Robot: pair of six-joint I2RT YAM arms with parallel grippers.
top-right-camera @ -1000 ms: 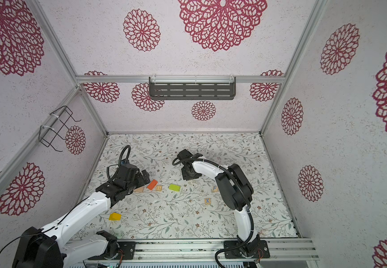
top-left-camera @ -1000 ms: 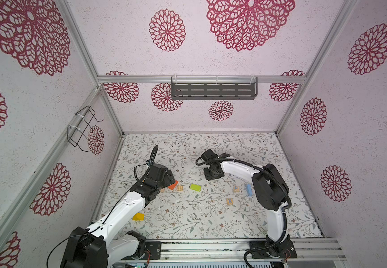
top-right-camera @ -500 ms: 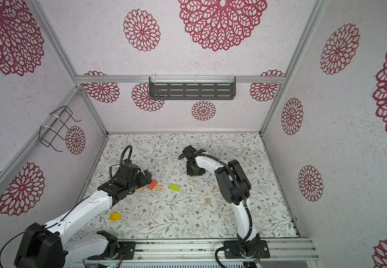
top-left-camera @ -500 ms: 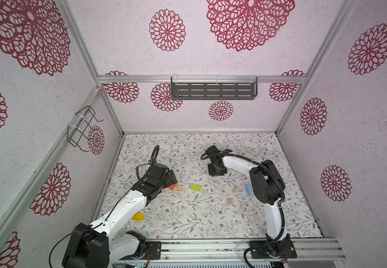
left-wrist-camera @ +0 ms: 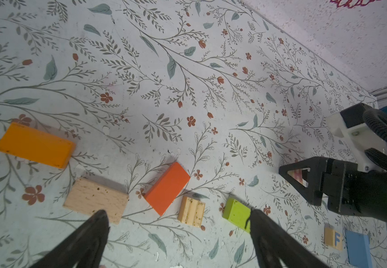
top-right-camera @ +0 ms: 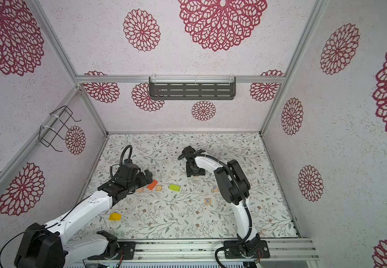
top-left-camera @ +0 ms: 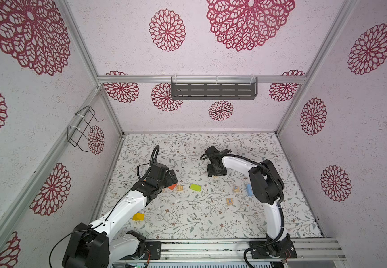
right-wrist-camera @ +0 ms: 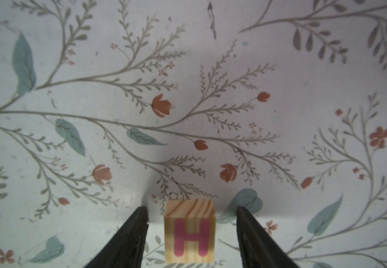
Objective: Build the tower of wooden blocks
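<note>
Wooden H cube [right-wrist-camera: 189, 229] sits, seemingly untouched, between parted right fingers [right-wrist-camera: 127, 241]; left fingers [left-wrist-camera: 88, 239] spread wide.

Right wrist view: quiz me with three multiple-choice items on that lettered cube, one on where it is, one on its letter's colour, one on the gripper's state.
1. Where is the H cube?
A. stacked on another block
B. lifted above the fingertips
C. between the fingers of the right gripper

2. Its letter's colour?
A. pink
B. blue
C. green

3. The right gripper's jaws?
A. clamped on the cube
B. open, a gap each side
C. shut, empty

C: it stands between both dark fingers. A: the H is pink. B: table shows between each finger and the cube.
</note>
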